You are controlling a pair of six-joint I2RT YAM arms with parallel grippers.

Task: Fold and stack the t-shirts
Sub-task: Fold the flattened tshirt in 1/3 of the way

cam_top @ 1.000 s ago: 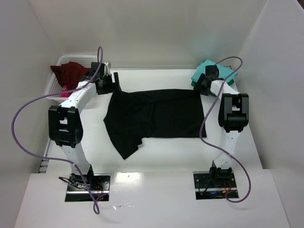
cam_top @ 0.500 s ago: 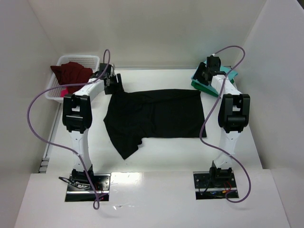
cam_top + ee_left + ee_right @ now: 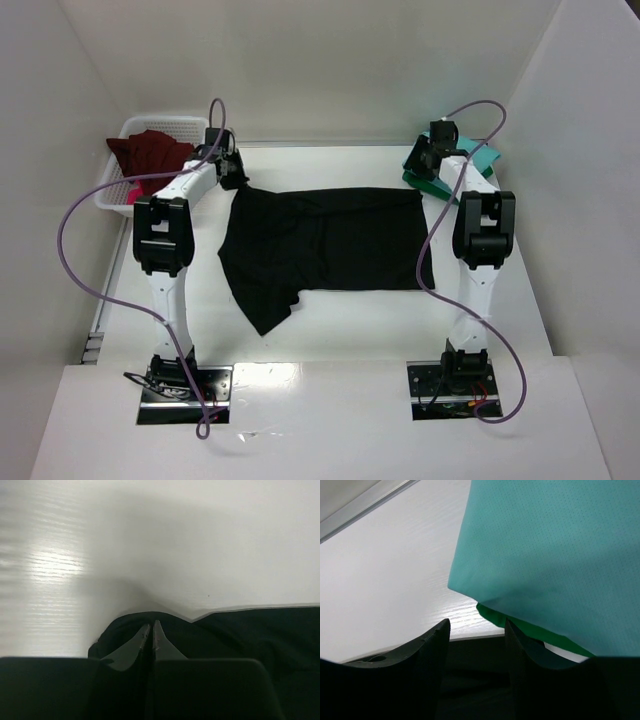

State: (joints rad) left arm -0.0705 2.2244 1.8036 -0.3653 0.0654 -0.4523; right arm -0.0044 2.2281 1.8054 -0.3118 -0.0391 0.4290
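Black t-shirt (image 3: 330, 240) lies spread on the white desk (image 3: 330, 335) between the two arms, long side running left to right. Far edge fairly straight. Near-left part hangs down toward the arm bases in a loose, uneven flap.

Left gripper (image 3: 151, 629) sits at the shirt's far-left corner. Fingers (image 3: 164, 647) pressed together, pinching a small hump of black cloth between the tips. Corner bunched and drawn to a point there; bare desk just beyond it.

Right gripper (image 3: 477, 624) is at the far-right side, just past the shirt's far-right corner. Fingers spread, nothing between them, tips above bare desk. Dark area low between the fingers; cannot tell whether cloth or gripper body.

Teal t-shirt (image 3: 545, 550) lies folded at the far-right corner of the desk, its edge just beyond the right fingertips. Dark green t-shirt (image 3: 517, 624) lies beneath it, a strip showing along the near edge.

White lattice basket (image 3: 170, 123) stands off the far-left corner. Maroon t-shirt (image 3: 148, 152) heaped in it, spilling over the rim; a bit of pink cloth (image 3: 128, 195) shows at the near end.
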